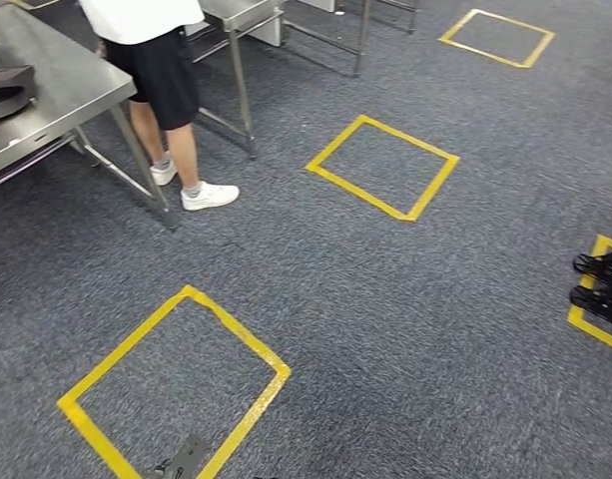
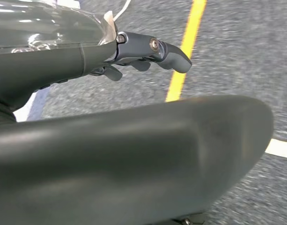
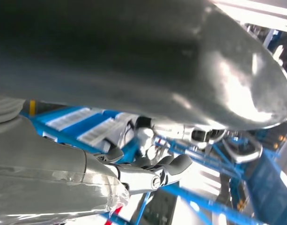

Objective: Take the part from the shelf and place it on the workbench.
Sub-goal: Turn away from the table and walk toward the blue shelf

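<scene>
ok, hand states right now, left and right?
Left hand: open, fingers extended, nothing held.
Right hand: open, fingers extended, nothing held.

Head view high, facing floor (image 1: 408,329)

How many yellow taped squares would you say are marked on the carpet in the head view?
4: the near square at lower left, the middle square at centre, the far square at upper right, and the partly cut-off edge square at right.

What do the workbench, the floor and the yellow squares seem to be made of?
Workbench: probably stainless steel, brushed; grey sheen with soft reflections.
Floor: carpet, apparently; speckled blue-grey matte weave.
Yellow squares: likely adhesive tape; thin, flat, glossy strips with overlapping corners.
</scene>
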